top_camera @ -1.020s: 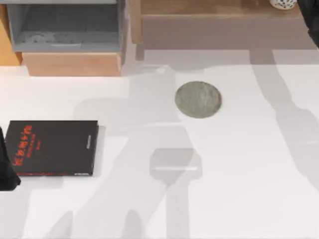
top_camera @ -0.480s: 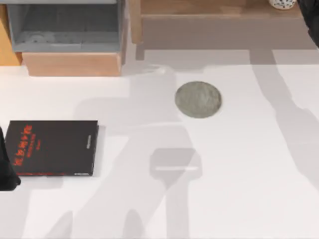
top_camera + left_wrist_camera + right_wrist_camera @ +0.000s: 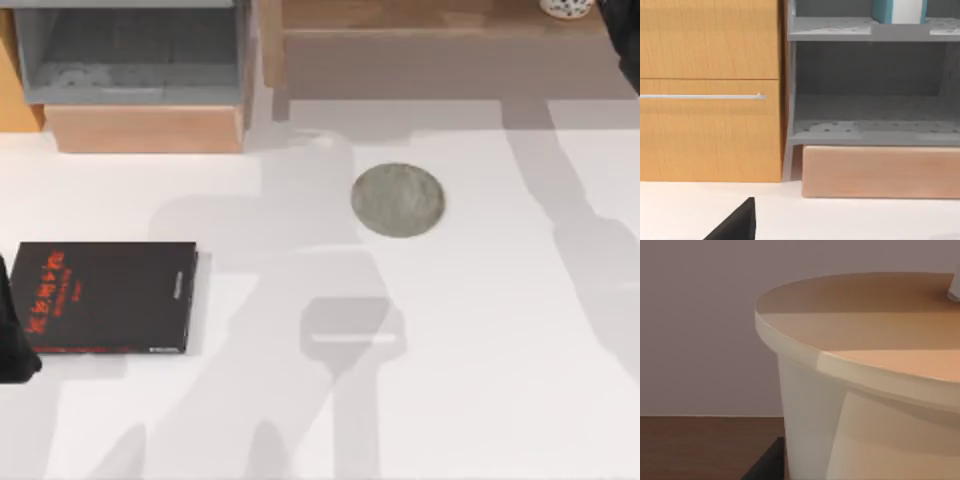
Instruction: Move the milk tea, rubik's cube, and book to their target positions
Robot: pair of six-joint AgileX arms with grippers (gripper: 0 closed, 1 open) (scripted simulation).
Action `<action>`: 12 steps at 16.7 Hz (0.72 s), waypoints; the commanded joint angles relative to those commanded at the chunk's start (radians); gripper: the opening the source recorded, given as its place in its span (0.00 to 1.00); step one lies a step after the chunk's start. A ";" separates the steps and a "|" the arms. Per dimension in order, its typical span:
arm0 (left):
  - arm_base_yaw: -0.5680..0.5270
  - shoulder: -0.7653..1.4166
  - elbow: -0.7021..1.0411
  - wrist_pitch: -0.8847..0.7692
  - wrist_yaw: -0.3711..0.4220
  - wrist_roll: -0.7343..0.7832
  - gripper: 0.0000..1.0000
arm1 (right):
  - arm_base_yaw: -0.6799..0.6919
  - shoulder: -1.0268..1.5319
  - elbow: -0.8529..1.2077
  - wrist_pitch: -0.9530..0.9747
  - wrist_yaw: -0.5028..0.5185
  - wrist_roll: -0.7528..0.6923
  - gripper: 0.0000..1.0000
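The milk tea (image 3: 875, 390) looms very close in the right wrist view, upright on a brown wooden shelf, with its orange lid and a bit of white straw (image 3: 955, 290) showing. Its pearl-speckled base (image 3: 567, 7) peeks in at the top view's far right edge, beside my right arm (image 3: 630, 55). The teal book (image 3: 899, 11) stands on a grey shelf board in the left wrist view. The grey stone disc (image 3: 397, 200) lies mid-table. The flat black book with red lettering (image 3: 105, 297) lies at the left, next to my left arm (image 3: 10, 340). The rubik's cube is out of view.
A grey shelf unit (image 3: 130, 60) on a pale wooden block (image 3: 145, 130) stands at the back left, beside an orange-wood cabinet with a drawer handle (image 3: 702, 96). A wooden shelf (image 3: 420, 20) runs along the back. Arm shadows fall across the white table (image 3: 480, 380).
The cup's speckled base at the back right edge has shifted slightly left and back, and the right arm's shadow has drifted. The left arm, disc and black book have not moved.
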State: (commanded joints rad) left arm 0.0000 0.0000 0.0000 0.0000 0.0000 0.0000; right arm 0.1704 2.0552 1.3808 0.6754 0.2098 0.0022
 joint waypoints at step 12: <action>0.000 0.000 0.000 0.000 0.000 0.000 1.00 | 0.023 -0.140 -0.169 0.029 0.018 0.002 0.00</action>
State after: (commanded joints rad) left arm 0.0000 0.0000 0.0000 0.0000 0.0000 0.0000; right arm 0.1935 1.9150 1.2122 0.7041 0.2279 0.0045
